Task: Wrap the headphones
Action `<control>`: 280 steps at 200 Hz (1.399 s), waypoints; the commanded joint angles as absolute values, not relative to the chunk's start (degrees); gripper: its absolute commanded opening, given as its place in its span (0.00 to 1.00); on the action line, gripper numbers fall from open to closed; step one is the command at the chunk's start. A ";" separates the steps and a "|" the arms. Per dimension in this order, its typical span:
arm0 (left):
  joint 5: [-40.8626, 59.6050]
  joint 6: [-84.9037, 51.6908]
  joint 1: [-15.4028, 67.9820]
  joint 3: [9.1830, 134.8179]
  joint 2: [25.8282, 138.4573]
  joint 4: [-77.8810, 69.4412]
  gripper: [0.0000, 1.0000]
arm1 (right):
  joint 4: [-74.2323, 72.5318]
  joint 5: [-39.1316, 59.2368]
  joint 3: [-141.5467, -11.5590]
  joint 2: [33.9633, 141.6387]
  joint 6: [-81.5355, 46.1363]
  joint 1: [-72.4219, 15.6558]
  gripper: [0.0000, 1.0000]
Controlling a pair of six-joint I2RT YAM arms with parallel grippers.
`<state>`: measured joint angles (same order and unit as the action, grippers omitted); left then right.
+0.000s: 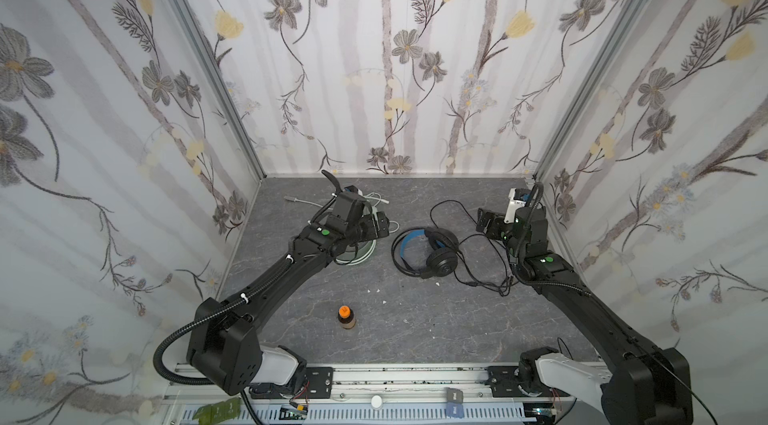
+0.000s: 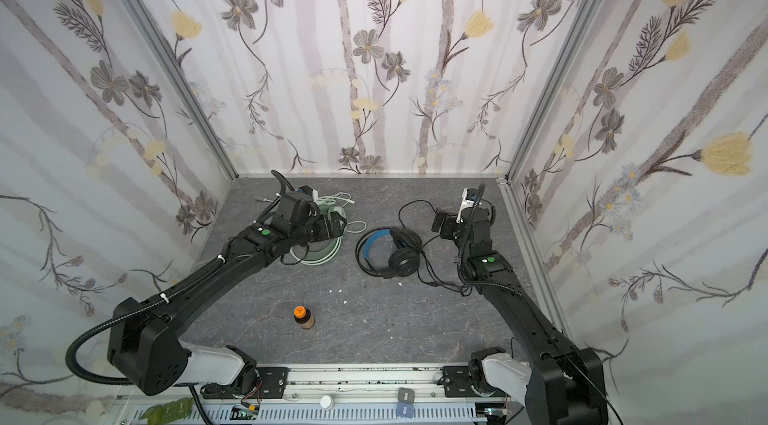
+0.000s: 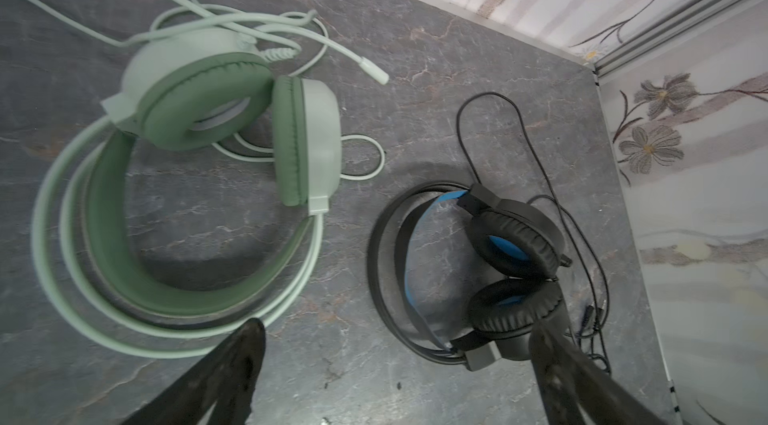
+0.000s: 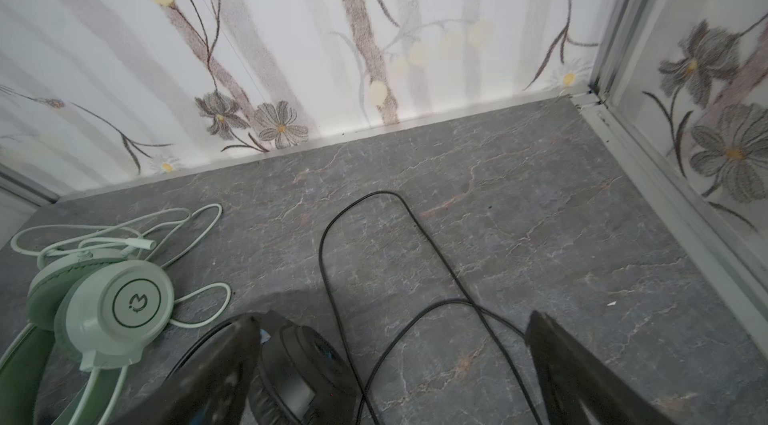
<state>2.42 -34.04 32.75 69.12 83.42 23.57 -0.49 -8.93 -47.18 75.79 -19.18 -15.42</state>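
The mint-green headphones (image 3: 187,194) lie on the grey table at the back left, their white cable (image 3: 249,23) in loose loops behind them. In both top views my left arm hides most of them (image 1: 358,257) (image 2: 320,255). My left gripper (image 1: 383,225) (image 3: 399,325) hovers open just right of them, holding nothing. The black headphones (image 1: 432,252) (image 3: 498,269) with the blue inner band lie in the middle. Their black cable (image 1: 478,273) (image 4: 374,244) sprawls to the right. My right gripper (image 1: 484,221) (image 4: 392,317) hangs open above that cable, empty.
A small bottle with an orange cap (image 1: 345,317) (image 2: 303,316) stands near the front centre. A few white crumbs (image 1: 374,290) lie on the table. Flowered walls (image 1: 374,69) close in the back and both sides. A metal rail (image 1: 395,381) runs along the front.
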 commanded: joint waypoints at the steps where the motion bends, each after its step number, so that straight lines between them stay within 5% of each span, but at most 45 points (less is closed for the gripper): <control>1: 1.51 -41.64 36.07 75.52 89.60 33.95 1.00 | 6.72 -9.09 -49.67 78.23 -22.30 -17.09 1.00; 87: -0.61 -39.33 42.10 101.81 117.93 51.27 0.86 | 11.78 -5.29 -50.22 79.19 -21.89 -18.09 1.00; 280: -5.23 -45.09 40.17 107.85 132.98 57.07 0.62 | 20.06 2.59 -52.43 73.24 -10.25 -19.34 1.00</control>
<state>-3.14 -43.55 40.27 107.92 132.33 55.29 20.27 1.63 -52.36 74.06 -12.27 -19.22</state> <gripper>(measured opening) 0.628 0.996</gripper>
